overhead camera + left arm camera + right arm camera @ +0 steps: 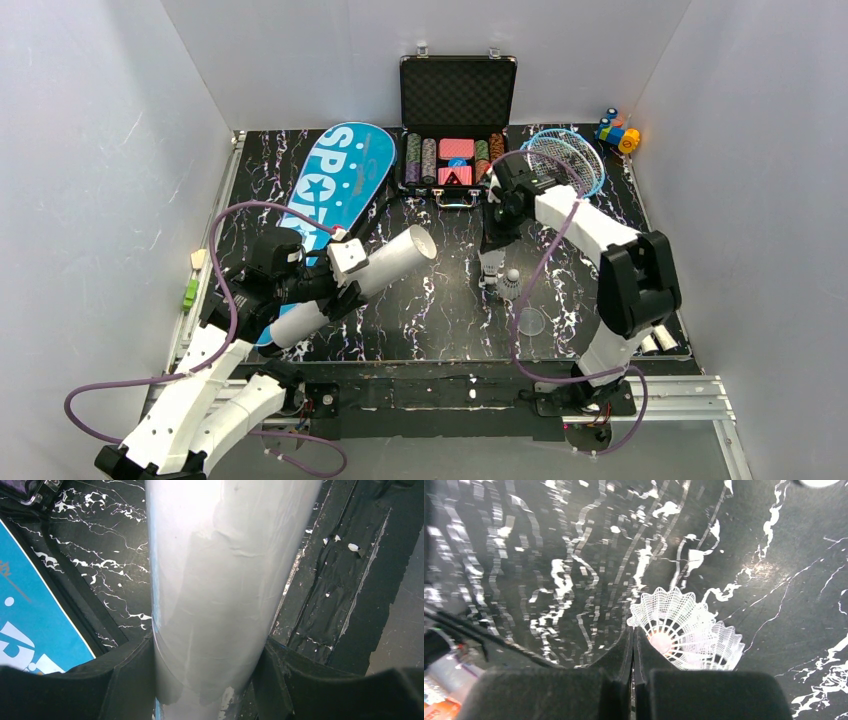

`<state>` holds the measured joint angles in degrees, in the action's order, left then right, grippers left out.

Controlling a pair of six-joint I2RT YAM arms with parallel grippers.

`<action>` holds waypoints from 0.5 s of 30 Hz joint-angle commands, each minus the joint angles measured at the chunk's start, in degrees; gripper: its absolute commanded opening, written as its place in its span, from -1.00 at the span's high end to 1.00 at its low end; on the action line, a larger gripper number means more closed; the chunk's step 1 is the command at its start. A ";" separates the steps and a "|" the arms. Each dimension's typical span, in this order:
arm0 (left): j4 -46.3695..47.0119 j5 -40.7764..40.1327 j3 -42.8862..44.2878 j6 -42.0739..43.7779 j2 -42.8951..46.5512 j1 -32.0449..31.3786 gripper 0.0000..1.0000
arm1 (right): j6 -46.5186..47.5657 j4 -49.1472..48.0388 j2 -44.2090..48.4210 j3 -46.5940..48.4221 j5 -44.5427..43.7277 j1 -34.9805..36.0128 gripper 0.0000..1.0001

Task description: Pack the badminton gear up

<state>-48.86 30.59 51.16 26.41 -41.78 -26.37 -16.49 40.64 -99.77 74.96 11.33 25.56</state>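
step: shuttlecock pickup for tubing | left claw (207, 667) is gripping the white tube (225, 580) mid-length, tilted above the bench (799, 580) | right claw (634, 635) is moving fully closed with the shuttlecock (674, 625) by its skirt rim, above the bench | next: likely carrying it toward the tube's raised end

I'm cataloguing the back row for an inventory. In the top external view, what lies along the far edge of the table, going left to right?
blue SPORT bag → black case of poker chips → light-blue-framed rackets → colourful toy blocks
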 commanded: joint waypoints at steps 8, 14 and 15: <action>5.59 2.43 -1.92 -3.45 0.33 0.14 0.44 | -15.16 -5.69 27.58 8.38 10.47 0.20 0.97; 7.19 3.00 -2.79 -3.20 0.10 0.17 0.44 | -22.94 -14.12 35.99 8.40 10.43 3.21 0.97; 7.12 3.03 -2.69 -3.25 0.00 0.18 0.44 | -23.86 -15.41 36.65 8.26 9.48 4.82 0.97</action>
<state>-44.82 32.03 48.27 23.79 -42.04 -26.37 -33.41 32.38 -64.42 82.19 20.10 27.27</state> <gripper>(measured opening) 0.558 0.022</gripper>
